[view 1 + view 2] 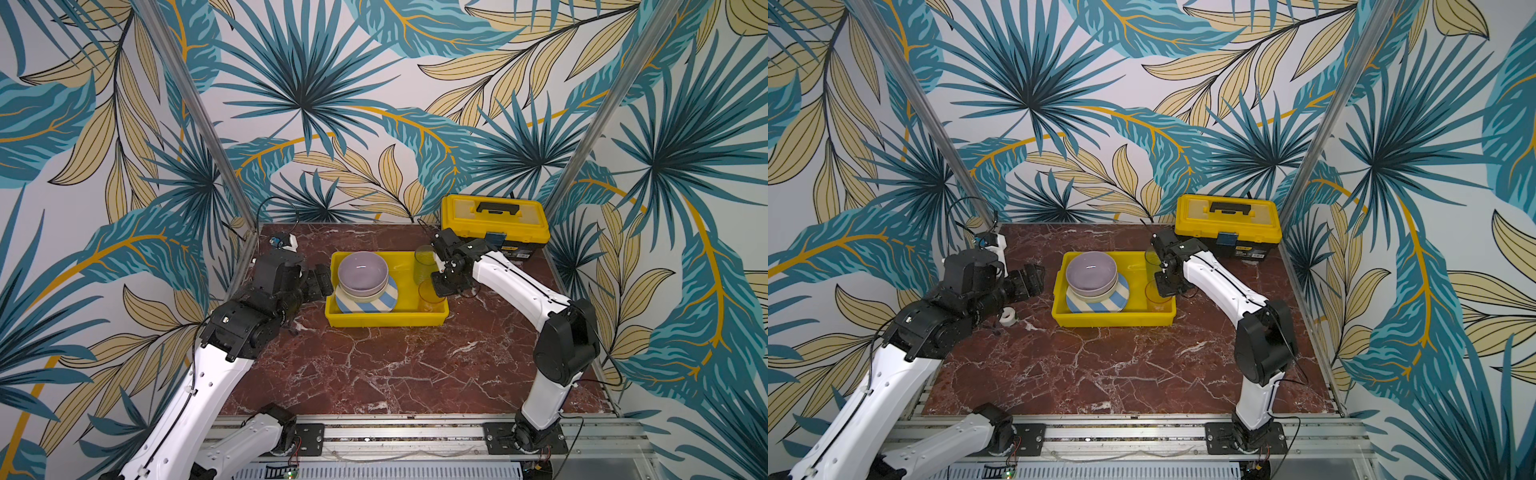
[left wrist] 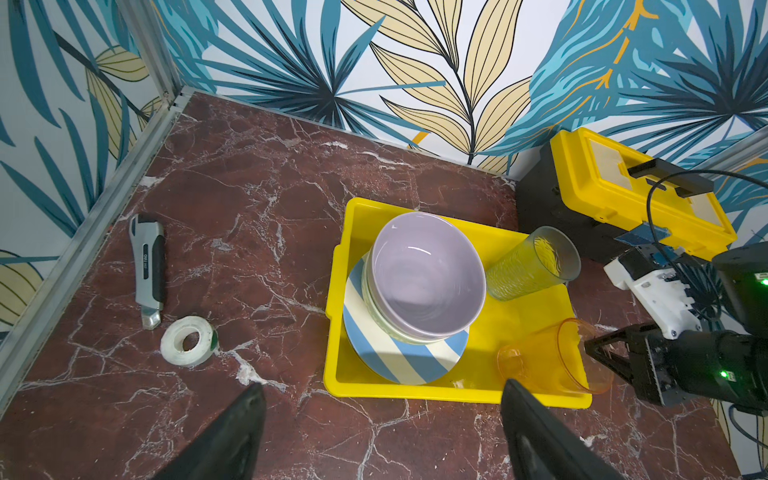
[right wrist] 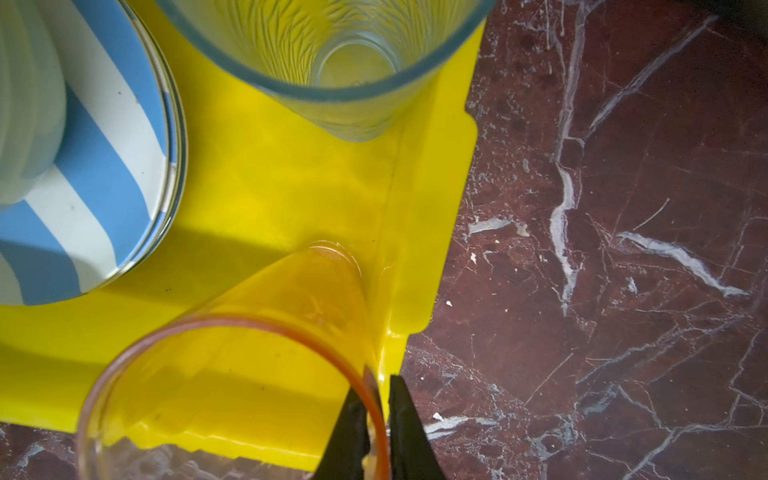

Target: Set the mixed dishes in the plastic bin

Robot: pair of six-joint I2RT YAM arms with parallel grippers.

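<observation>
Here, left gripper gapes; right gripper perhaps pinches orange tumbler; toolbox label blurred.

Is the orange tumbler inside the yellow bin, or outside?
Inside. The orange tumbler sits with its base on the yellow bin floor, near a corner.

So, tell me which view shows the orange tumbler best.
Left wrist: the orange tumbler shows nearly whole, tilted in the bin corner. Right wrist crops it close up. In both top views it is small, partly behind the right gripper.
</observation>
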